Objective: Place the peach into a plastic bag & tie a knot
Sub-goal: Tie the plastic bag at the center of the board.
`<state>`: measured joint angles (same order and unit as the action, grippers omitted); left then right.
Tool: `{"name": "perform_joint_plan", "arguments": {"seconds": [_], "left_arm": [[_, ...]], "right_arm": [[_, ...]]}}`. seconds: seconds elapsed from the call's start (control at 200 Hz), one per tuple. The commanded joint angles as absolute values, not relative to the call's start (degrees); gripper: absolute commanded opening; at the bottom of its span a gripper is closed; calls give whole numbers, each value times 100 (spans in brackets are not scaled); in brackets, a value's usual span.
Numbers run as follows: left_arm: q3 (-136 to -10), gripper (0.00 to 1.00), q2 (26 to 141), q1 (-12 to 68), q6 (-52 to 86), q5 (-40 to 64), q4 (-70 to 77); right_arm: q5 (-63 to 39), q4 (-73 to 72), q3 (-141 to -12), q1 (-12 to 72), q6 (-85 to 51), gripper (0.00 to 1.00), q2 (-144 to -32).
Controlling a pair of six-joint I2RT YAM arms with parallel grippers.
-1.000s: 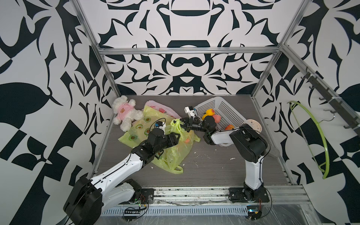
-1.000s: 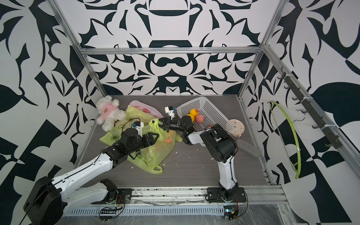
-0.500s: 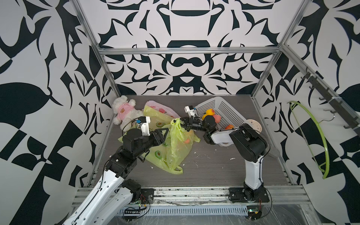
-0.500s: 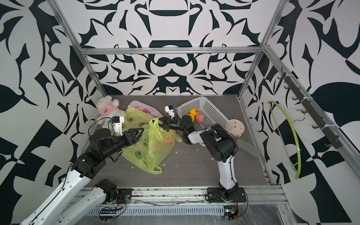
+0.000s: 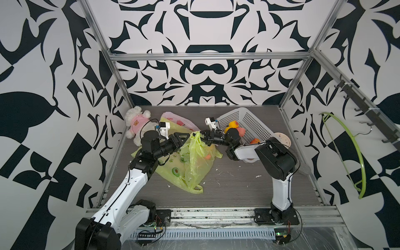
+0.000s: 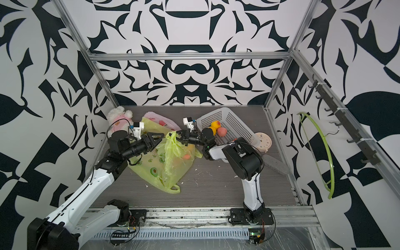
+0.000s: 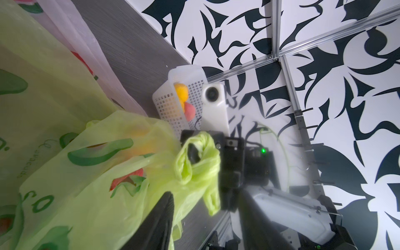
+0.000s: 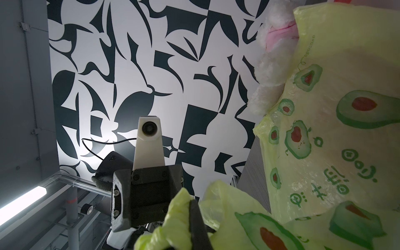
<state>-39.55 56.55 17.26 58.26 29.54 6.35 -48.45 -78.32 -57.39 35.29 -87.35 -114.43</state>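
While the right gripper (image 5: 201, 138) pinches tight on a bunched handle of the green bag (image 5: 194, 166), the bag hangs from it, long axis slanting down to the table (image 5: 238, 186), bottom pointing away. The peach (image 5: 207, 156) sits inside, just below that gripper. Facing it, the left gripper (image 5: 187, 138) has its jaws apart, with nothing between them.

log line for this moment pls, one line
right end effector: shut on bag handle, lifted off table | left end effector: open, beside green bag | peach: inside green bag | knot: none seen
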Motion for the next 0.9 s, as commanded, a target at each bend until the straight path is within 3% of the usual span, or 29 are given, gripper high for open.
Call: {"name": "perform_joint_plan", "arguments": {"seconds": [0.0,0.895], "left_arm": [[-3789,50,5766,1713,5950,3112,1079],[-3537,35,6399,1731,6565,3348,2329]], "right_arm": [[-4939,-8209,-5966,3541,-8771,0,-11330],[-4931,-8218,-6064,3639,-8811,0,-11347]]}}
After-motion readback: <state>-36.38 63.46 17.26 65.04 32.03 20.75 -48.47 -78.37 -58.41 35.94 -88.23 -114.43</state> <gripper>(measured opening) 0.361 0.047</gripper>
